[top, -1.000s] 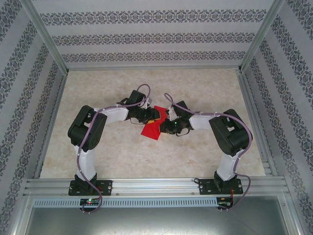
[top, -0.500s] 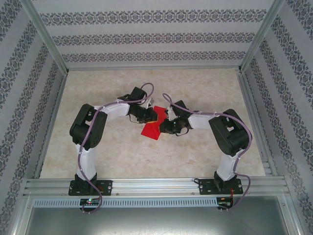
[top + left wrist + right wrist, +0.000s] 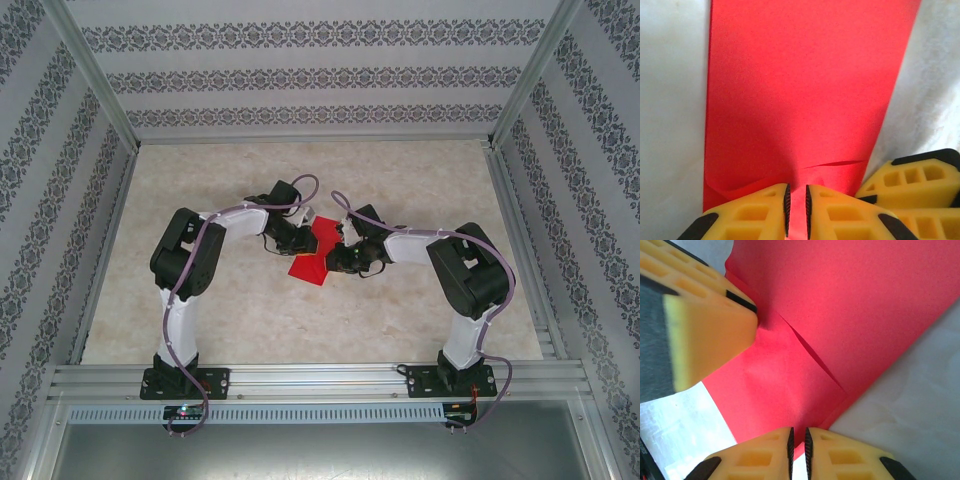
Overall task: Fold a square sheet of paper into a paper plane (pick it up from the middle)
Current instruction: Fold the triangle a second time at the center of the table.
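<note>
The red sheet of paper (image 3: 313, 255) lies folded into a narrower strip at the middle of the table, between both arms. My left gripper (image 3: 306, 238) is at the middle of its left edge; in the left wrist view the paper (image 3: 805, 90) runs away from the shut yellow fingers (image 3: 755, 212), with a short crease beside them. My right gripper (image 3: 337, 250) is part open at a folded corner of the paper (image 3: 850, 310); its fingers (image 3: 845, 455) are at the red edge. The left gripper's yellow finger (image 3: 700, 330) shows in the right wrist view, at the upper left.
The marble-patterned table (image 3: 300, 320) is ringed by an aluminium frame (image 3: 310, 378) and patterned walls. Both arms bend inward, their wrists almost touching over the paper.
The left arm has lowered its gripper onto the paper. The right gripper and the paper have barely shifted.
</note>
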`<move>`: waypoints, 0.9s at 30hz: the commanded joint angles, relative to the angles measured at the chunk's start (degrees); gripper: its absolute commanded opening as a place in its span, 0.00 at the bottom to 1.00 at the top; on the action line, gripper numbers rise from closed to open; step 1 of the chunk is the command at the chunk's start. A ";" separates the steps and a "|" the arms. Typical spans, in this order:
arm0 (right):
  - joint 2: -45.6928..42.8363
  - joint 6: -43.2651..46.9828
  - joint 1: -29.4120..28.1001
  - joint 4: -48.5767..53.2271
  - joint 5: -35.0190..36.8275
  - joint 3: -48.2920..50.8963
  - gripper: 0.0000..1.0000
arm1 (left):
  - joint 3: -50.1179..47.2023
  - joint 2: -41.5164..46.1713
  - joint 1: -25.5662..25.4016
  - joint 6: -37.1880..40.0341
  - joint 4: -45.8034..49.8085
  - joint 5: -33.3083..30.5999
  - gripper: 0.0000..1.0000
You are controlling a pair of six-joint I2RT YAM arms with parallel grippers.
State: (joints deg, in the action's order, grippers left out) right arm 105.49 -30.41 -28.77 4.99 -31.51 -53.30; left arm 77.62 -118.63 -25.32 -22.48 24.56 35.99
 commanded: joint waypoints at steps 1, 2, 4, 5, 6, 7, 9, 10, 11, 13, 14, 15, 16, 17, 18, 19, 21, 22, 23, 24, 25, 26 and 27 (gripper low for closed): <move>-0.04 1.38 -0.30 3.62 5.91 0.04 0.18 | 1.21 -1.63 0.81 1.53 2.28 -1.63 0.20; -0.40 1.24 -0.32 3.41 5.94 -0.09 0.18 | 1.23 -1.94 0.81 1.55 2.34 -1.70 0.20; -1.27 0.96 -0.32 3.07 5.84 -0.15 0.19 | 1.30 -2.35 0.89 1.54 2.67 -2.22 0.20; -2.00 0.69 -0.45 2.79 5.73 -0.18 0.20 | 1.30 -2.44 0.88 1.55 2.73 -2.52 0.20; -2.55 0.47 -0.39 2.82 5.63 -0.15 0.21 | 1.22 -2.55 0.88 1.65 2.85 -2.87 0.20; -3.31 0.33 -0.40 2.76 5.68 -0.15 0.22 | 1.21 -2.57 0.88 1.64 3.03 -3.25 0.20; -5.11 0.00 -0.33 2.73 5.59 0.06 0.23 | 1.06 -2.61 0.88 1.91 3.30 -4.03 0.20; -6.05 -0.18 -0.33 2.99 5.72 0.19 0.23 | 0.94 -2.67 0.87 1.91 3.31 -4.07 0.20; -7.18 -0.36 -0.33 3.20 5.83 0.28 0.23 | 0.86 -2.73 0.85 1.90 3.23 -3.99 0.20; -9.17 -0.98 -0.40 3.26 5.35 0.37 0.22 | 0.84 -3.00 0.89 1.94 3.22 -3.91 0.20; -9.93 -1.48 -0.53 2.99 4.80 0.31 0.23 | 0.78 -3.14 0.82 2.00 3.29 -3.99 0.20; -10.45 -2.20 -0.81 2.15 3.86 0.36 0.22 | 0.69 -3.20 0.88 1.97 3.07 -3.89 0.21; -10.49 -2.98 -1.20 1.28 2.98 0.33 0.22 | 0.69 -3.42 0.84 1.90 2.96 -3.79 0.20; -10.36 -3.72 -1.89 0.40 2.07 0.17 0.22 | 0.69 -3.62 0.87 1.74 2.95 -3.72 0.21; -9.87 -4.28 -2.59 -0.24 1.54 -0.17 0.21 | 0.62 -3.79 0.89 1.70 2.80 -3.64 0.20; -9.30 -4.56 -3.16 -0.55 1.17 -0.54 0.21 | 0.60 -3.87 0.89 1.68 2.70 -3.52 0.20; -8.00 -5.05 -4.07 -1.36 0.66 -0.93 0.20 | 0.51 -3.96 0.88 1.59 2.54 -3.23 0.21; -7.24 -5.22 -4.18 -1.78 0.53 -0.88 0.20 | 0.51 -4.07 0.84 1.58 2.47 -3.09 0.21; -6.45 -5.50 -4.31 -2.32 0.36 -0.76 0.19 | 0.51 -4.06 0.86 1.62 2.51 -2.99 0.21; -5.66 -5.62 -4.44 -2.69 0.22 -0.79 0.19 | 0.51 -3.97 0.86 1.67 2.51 -2.87 0.21; -5.00 -5.56 -4.81 -2.71 0.21 -0.92 0.19 | 0.44 -3.98 0.88 1.70 2.47 -2.82 0.21; -4.33 -5.37 -5.16 -2.54 0.14 -1.33 0.19 | 0.40 -3.98 0.89 1.69 2.43 -2.73 0.21; -3.57 -5.19 -5.49 -2.53 0.18 -1.59 0.19 | 0.43 -4.02 0.81 1.66 2.51 -2.61 0.21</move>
State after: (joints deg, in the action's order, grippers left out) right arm 99.96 -34.81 -33.58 3.42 -30.20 -53.52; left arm 78.26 -119.31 -25.02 -22.39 24.93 36.16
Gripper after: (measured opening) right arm 0.189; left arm 0.207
